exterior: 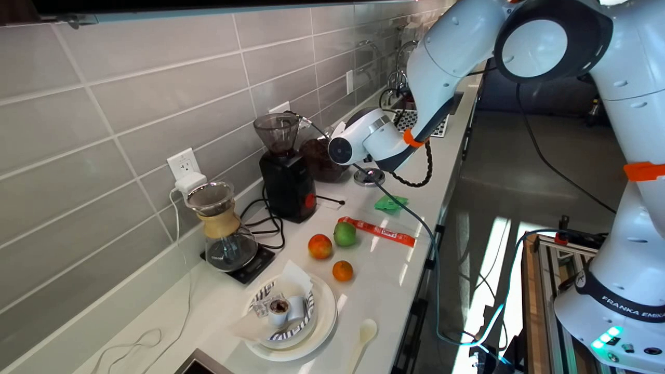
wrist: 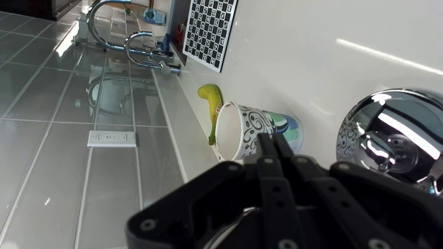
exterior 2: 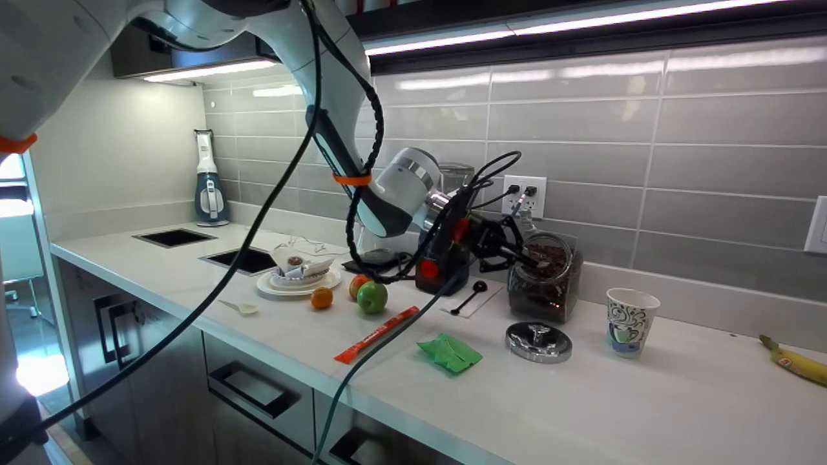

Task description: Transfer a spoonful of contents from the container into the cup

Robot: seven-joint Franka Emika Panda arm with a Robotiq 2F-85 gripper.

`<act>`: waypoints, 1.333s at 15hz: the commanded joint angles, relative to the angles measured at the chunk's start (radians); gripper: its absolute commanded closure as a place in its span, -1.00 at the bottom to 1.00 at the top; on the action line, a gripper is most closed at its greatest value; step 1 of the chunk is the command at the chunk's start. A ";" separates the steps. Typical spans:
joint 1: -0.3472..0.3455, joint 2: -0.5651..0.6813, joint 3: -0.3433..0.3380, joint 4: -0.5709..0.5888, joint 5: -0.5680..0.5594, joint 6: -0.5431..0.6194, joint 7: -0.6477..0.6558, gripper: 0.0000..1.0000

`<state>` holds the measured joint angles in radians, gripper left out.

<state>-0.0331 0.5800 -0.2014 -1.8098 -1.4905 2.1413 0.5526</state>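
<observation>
Nearest the counter's [exterior 2: 646, 413] front edge lie a red stick packet [exterior 2: 378, 334], flat and narrow, and a crumpled green wrapper [exterior 2: 450, 353]. Behind them sits a round lid [exterior 2: 538, 347], mirror-bright metal with a knob on top. Next is the paper cup [exterior 2: 630, 323]: white, tapered, printed with dark swirls and patches of blue and green. Farther back are a smooth black spoon [exterior 2: 468, 300] on a pale sheet of paper [exterior 2: 483, 299] and the glass jar [exterior 2: 541, 297], near the glossy tiled wall [exterior 2: 730, 213], with dark brown, grainy contents.

The counter's straight front edge runs well apart from the cup, smooth white surface between. Another strip of counter separates cup from jar. The black grinder [exterior: 286, 182] stands just beside the jar.

The spoon lies slantwise, bigger round end toward the wall. The cup stands upright, mouth up, long axis vertical. The jar's round mouth faces forward and up. The gripper [wrist: 272, 137] is clenched, finger against finger, its tips at the jar's mouth; whether they reach inside or touch it, I cannot tell.
</observation>
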 commanded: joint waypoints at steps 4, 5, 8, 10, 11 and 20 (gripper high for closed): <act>-0.045 -0.106 0.038 -0.130 -0.031 -0.042 0.053 0.98; -0.047 -0.115 0.039 -0.140 -0.032 -0.045 0.054 0.98; -0.057 -0.147 0.040 -0.173 -0.035 -0.051 0.053 0.98; -0.068 -0.161 0.039 -0.183 -0.031 -0.048 0.045 0.98; -0.073 -0.167 0.037 -0.186 -0.035 -0.045 0.045 0.98; -0.135 -0.174 0.030 -0.162 -0.048 -0.011 0.013 0.98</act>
<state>-0.1422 0.4172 -0.1796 -1.9657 -1.5053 2.1140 0.5745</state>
